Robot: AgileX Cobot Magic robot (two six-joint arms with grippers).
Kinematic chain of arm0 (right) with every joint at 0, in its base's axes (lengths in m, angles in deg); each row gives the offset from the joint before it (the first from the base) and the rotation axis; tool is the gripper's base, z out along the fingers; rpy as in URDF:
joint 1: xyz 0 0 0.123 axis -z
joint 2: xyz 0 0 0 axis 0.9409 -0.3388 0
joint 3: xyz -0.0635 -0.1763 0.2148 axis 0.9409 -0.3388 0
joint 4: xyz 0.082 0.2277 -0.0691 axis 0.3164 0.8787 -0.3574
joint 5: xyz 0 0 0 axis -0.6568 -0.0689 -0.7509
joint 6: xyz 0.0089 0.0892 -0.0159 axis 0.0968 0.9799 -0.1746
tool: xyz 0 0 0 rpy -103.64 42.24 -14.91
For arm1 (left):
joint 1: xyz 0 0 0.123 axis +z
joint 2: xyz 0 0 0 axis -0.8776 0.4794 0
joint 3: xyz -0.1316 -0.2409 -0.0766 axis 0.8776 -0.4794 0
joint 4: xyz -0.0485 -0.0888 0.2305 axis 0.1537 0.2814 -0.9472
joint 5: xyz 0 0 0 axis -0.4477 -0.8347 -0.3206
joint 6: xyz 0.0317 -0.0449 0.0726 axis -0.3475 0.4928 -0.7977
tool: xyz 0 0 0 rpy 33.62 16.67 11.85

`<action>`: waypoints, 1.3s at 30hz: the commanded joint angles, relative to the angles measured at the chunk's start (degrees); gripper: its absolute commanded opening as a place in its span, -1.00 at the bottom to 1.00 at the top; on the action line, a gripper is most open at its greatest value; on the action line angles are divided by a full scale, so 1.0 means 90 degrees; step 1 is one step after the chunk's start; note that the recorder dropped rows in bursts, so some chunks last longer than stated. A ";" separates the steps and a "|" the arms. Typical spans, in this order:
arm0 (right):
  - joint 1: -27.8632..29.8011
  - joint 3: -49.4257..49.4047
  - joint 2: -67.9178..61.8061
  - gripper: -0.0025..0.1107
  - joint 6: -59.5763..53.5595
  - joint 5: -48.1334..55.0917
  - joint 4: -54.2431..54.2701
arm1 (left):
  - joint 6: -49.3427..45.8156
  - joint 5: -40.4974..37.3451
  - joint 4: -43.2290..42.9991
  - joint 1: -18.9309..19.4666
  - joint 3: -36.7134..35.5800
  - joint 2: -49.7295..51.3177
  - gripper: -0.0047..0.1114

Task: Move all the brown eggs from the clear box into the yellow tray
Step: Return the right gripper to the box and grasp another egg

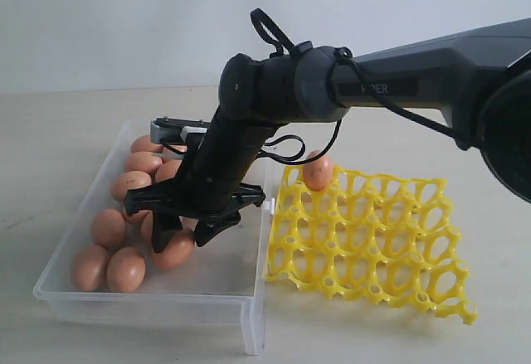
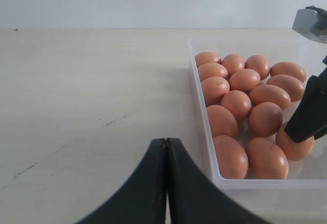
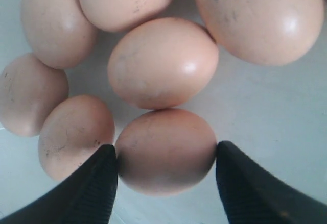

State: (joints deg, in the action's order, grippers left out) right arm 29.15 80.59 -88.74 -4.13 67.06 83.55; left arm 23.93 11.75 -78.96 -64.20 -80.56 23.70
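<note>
1. The right fingers (image 3: 87, 193) are spread, one on each side of one egg (image 3: 166, 150) and right up against it. I cannot tell if they press it yet.
2. That egg lies flat in the clear box (image 1: 207, 302). Its long way seems to go from finger to finger.
3. The next egg (image 3: 163, 63) touches it on its far side. A side egg (image 3: 76, 132) sits just beside one finger, so there is little room there.
4. The other brown eggs (image 2: 237, 104) are bunched together in the box.
5. The left fingers (image 2: 148, 183) are pressed together over the worktop (image 2: 76, 106), outside the box. The right arm is nearer.
6. The yellow tray (image 1: 373, 248) sits just beside the box, with a lone egg (image 1: 318, 171) in a corner cup.
</note>
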 commanded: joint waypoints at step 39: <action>0.0002 0.0707 -0.0064 0.02 0.0334 0.0857 -0.2344 | -0.0014 0.0025 0.0015 0.0007 0.0026 -0.0036 -0.92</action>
State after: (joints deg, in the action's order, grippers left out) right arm 28.89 85.72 -89.50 -1.08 73.41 64.42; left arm 23.93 11.75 -78.96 -64.20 -80.56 23.70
